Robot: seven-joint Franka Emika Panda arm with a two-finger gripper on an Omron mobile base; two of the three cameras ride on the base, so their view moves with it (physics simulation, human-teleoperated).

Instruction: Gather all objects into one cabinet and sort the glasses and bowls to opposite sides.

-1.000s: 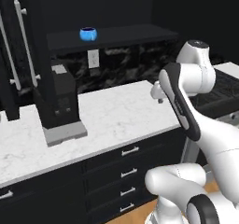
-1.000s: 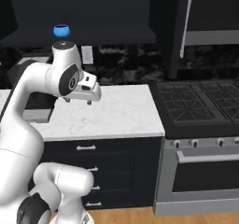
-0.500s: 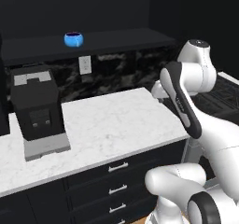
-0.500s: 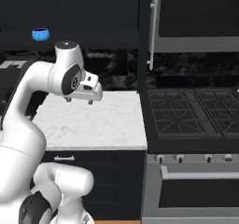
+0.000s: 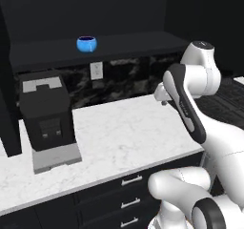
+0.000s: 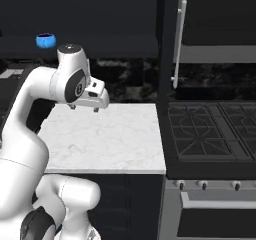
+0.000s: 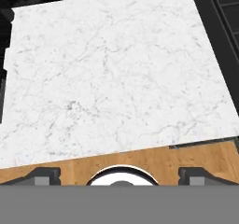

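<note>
Pincer (image 6: 84,107) state is read from the hand view: the two dark fingertips (image 7: 44,175) are set well apart at the bottom corners, nothing is held between them, and so it is taken as open and empty. It is carried above the white marble counter (image 5: 124,132), near the counter's right end.

Among the risks, the largest is judged to lie in the black cabinet structure: a broad black shelf (image 5: 124,44) is set above the counter, and a reach toward it could bring the forearm or elbow against its front lip. Next, the tall cabinet door (image 6: 170,39) with its long white bar handle (image 6: 180,44) stands just beside the counter's right edge, over the stove (image 6: 210,134); a wide swing to that side could be stopped by it. The black coffee machine (image 5: 47,120) occupies the counter's left part, so room is narrowed there. Smallest, the blue bowl (image 5: 86,44) sits alone on the shelf, well apart from the pincer, near the front edge; a clumsy approach could knock it off.

Open room is offered by the bare middle of the counter, bounded in the hand view by its front edge over the wooden floor (image 7: 140,160).
</note>
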